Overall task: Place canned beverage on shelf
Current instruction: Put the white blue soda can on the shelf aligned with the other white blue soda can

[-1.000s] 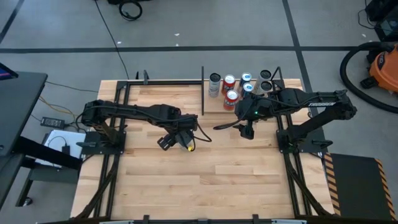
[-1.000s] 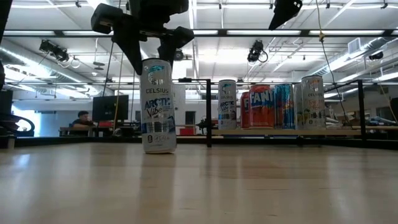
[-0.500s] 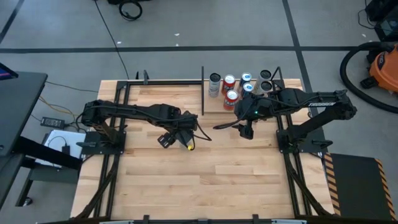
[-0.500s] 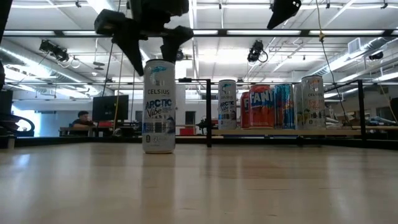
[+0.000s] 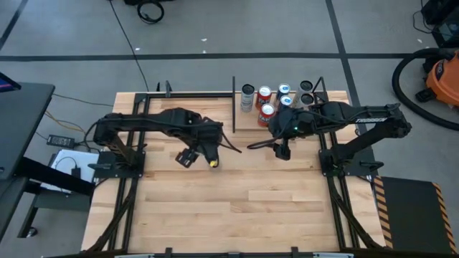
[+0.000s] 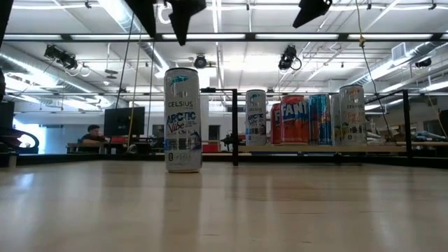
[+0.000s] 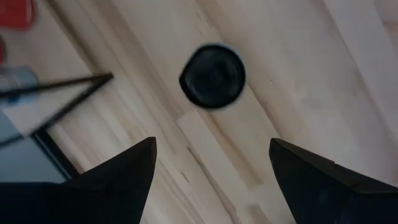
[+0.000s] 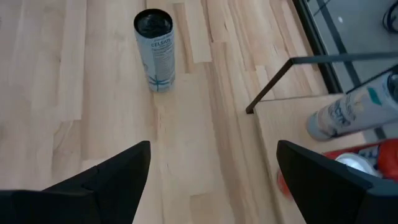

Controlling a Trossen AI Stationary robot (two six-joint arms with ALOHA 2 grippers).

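A tall pale Celsius can [image 6: 183, 119] stands upright on its base on the planked table, left of the shelf; it also shows in the right wrist view [image 8: 155, 48]. My left gripper [image 7: 211, 168] hangs open straight above the can's dark top [image 7: 212, 74], clear of it, its fingers pointing down [image 6: 168, 10]. The arm hides the can in the high view [image 5: 204, 152]. My right gripper [image 8: 211, 180] is open and empty, up by the shelf's near left corner [image 5: 281, 150]. The pale shelf [image 5: 247, 122] at the far right holds several cans [image 6: 304, 119].
Thin black rods [image 8: 280, 74] edge the shelf, with an upright post [image 6: 234, 126] at its left corner. The cans on the shelf stand in two rows. Bare planked table [image 5: 237, 208] lies between the arms and the near edge.
My left gripper has gone up from around the can's top and a little toward the table's far edge, and now stands clear above it. The can stays upright on the table.
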